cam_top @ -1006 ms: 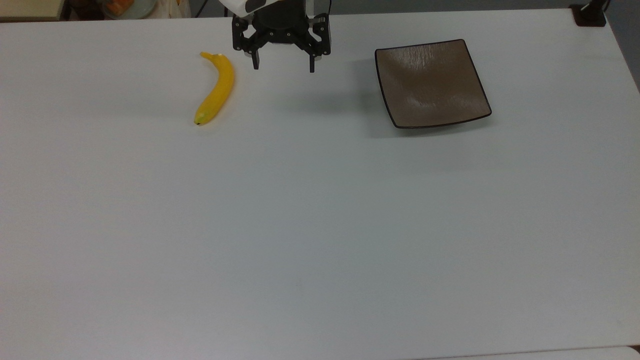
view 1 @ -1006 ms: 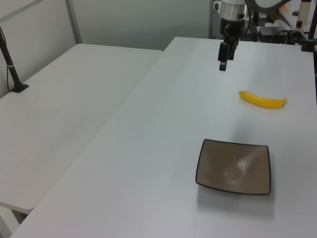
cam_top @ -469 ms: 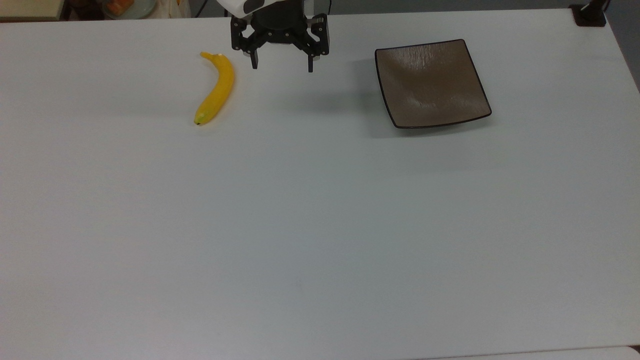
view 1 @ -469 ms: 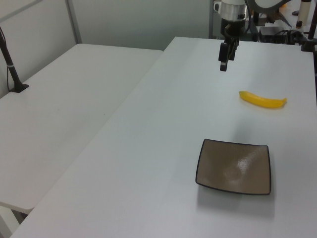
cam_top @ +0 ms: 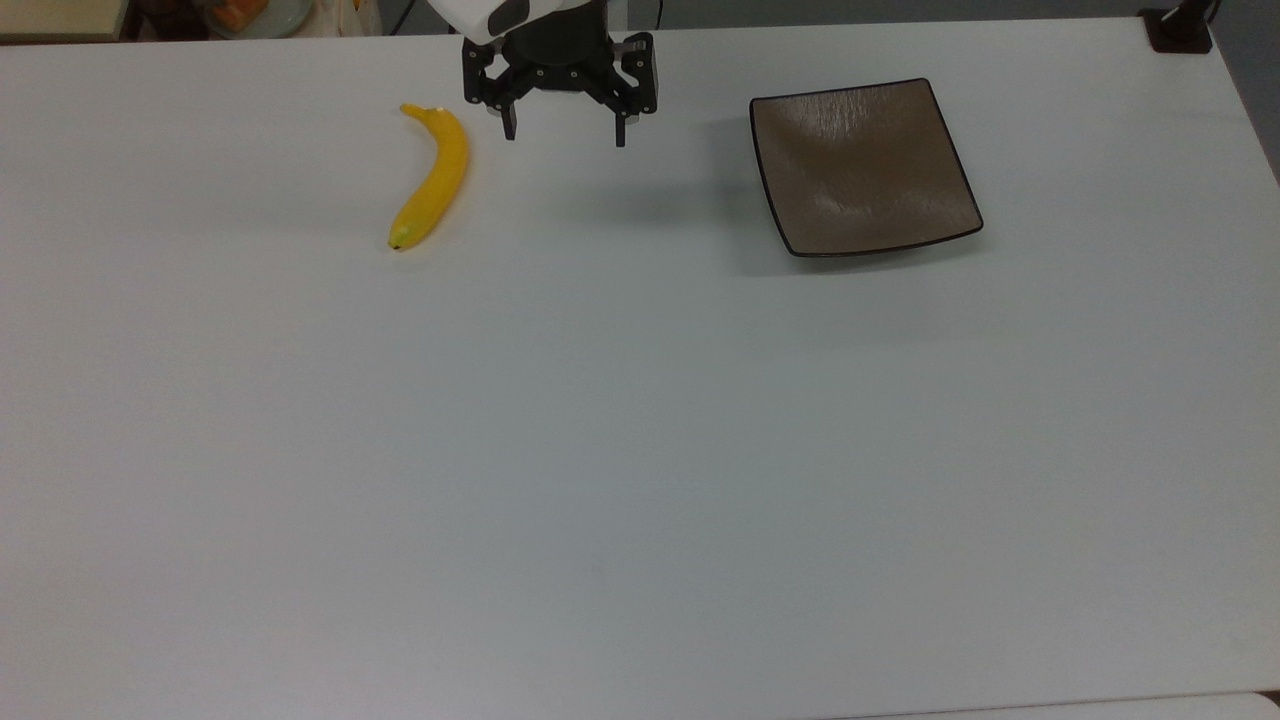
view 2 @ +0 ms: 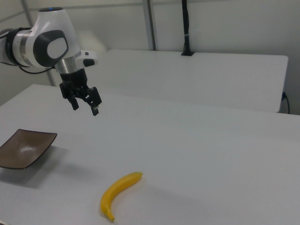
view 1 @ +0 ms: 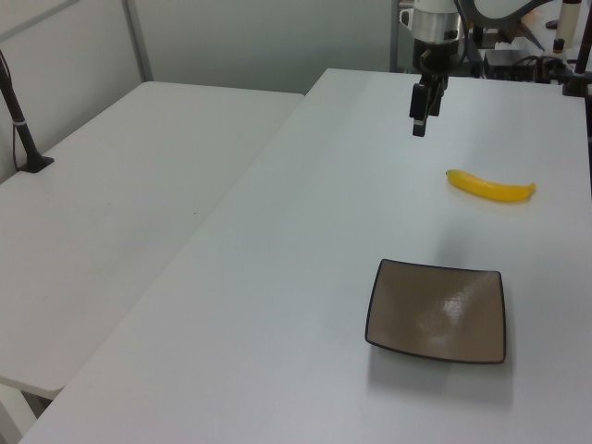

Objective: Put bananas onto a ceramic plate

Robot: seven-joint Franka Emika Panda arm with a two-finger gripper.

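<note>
A curved yellow banana [cam_top: 432,180] lies flat on the white table [cam_top: 600,450], also seen as the banana [view 1: 490,186] and the banana [view 2: 119,193]. The square brown-grey ceramic plate [cam_top: 862,166] sits empty at the top view's right; it is the plate [view 1: 438,310] and the plate [view 2: 22,148] elsewhere. My gripper [cam_top: 565,134] hangs above the table between the two, open with nothing between its fingers, a little right of the banana's stem in the top view. The same gripper [view 1: 421,124] shows edge-on in the left view, and the gripper [view 2: 85,108] is spread open in the right view.
A second white table [view 1: 120,203] stands beside the main one, with a black post [view 1: 22,120] clamped to it. Cluttered items sit beyond the far edge [cam_top: 250,15]. A black mount [cam_top: 1180,28] is at the top view's upper right corner.
The gripper has shifted very slightly; its wrist has tilted a little. Banana and plate have not moved.
</note>
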